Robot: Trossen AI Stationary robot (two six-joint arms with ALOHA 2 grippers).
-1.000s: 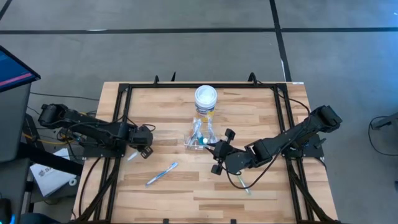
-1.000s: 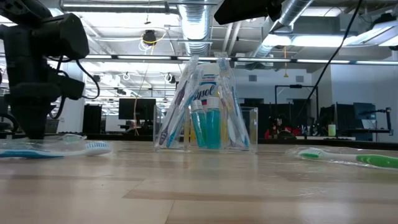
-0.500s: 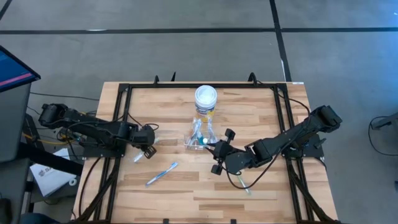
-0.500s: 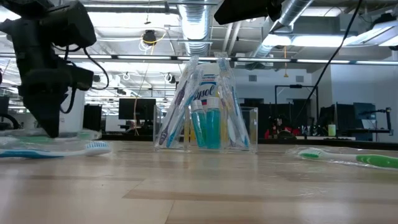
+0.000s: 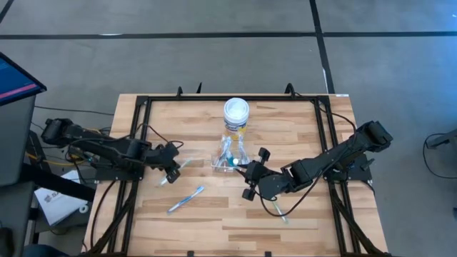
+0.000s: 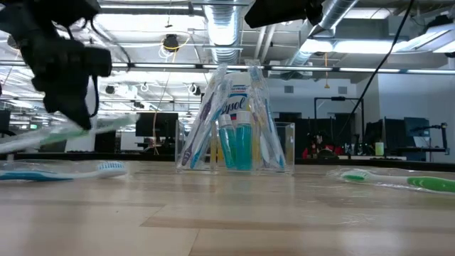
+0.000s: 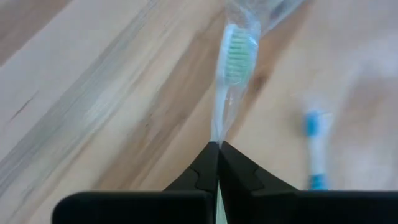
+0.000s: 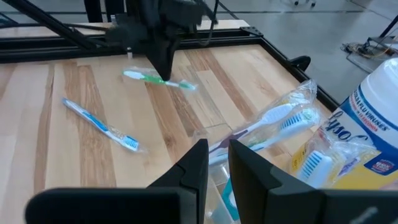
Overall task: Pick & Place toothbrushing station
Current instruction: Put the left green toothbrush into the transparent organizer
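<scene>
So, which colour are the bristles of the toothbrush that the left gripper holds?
Green bristles, clearest in the left wrist view.

toothbrush handle hidden by left tool

Counted on the bench:

- One clear plastic cup, holding several toothbrushes; their number cannot be told.
- Two teal tubes seen in the cup.
- Three loose toothbrushes: one blue-white, two green-white.
- One white-lidded jar.
- Two robot arms.
</scene>
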